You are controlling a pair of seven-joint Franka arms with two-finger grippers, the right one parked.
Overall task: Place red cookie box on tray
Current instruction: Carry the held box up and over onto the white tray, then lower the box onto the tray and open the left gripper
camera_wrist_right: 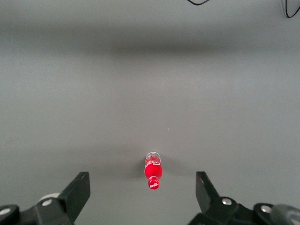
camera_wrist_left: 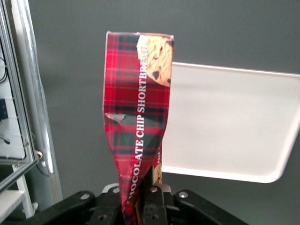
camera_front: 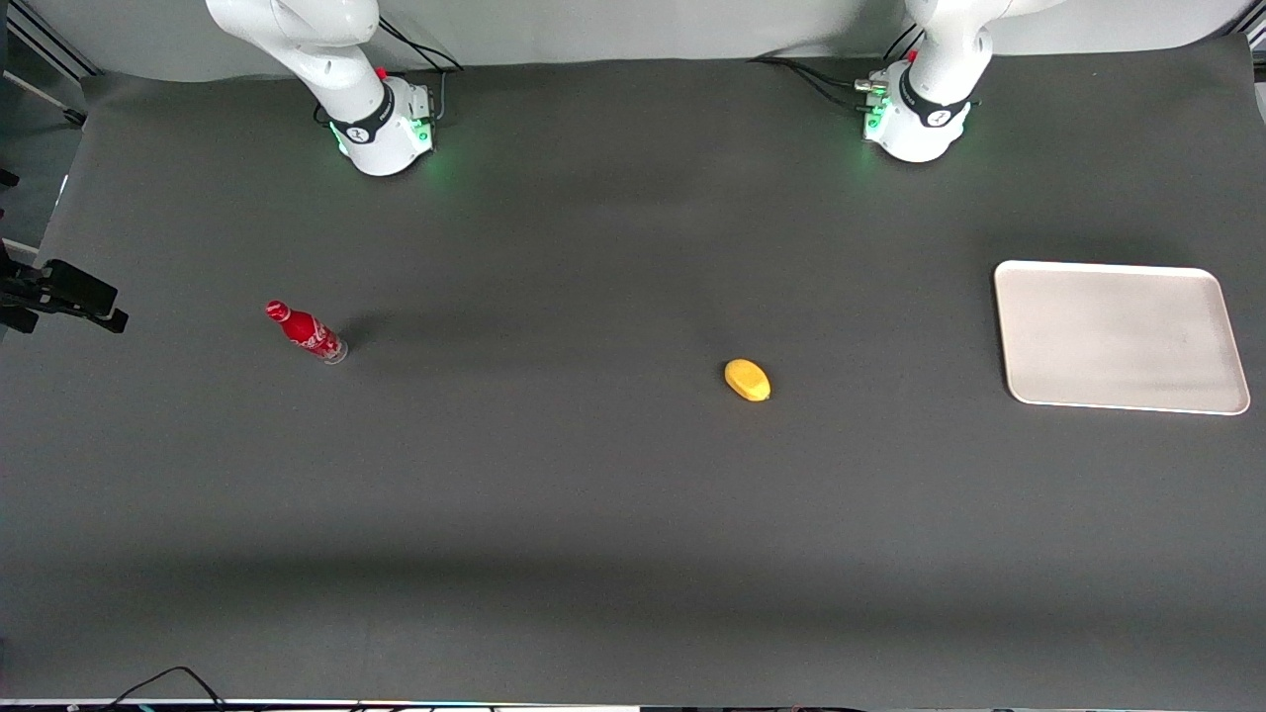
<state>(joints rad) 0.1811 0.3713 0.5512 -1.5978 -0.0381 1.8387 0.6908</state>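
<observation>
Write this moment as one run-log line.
pincer: shut on box, held aloft | tray: bare, below box | step: box not yet on tray | bottle, yellow object: on table

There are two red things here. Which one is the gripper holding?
The red cookie box, a tartan carton marked chocolate chip shortbread, pinched in the gripper above the tray. The red bottle lies alone on the table toward the parked arm's end.

A dark grey cloth covers the wide counter (camera_front: 593,494), evenly lit, with soft shadow bands across it. A pale wall (camera_front: 633,30) runs along its edge by the arm bases. Black cables (camera_front: 158,682) trail at the near edge, and a metal frame (camera_wrist_left: 33,117) stands at the working arm's end.
</observation>
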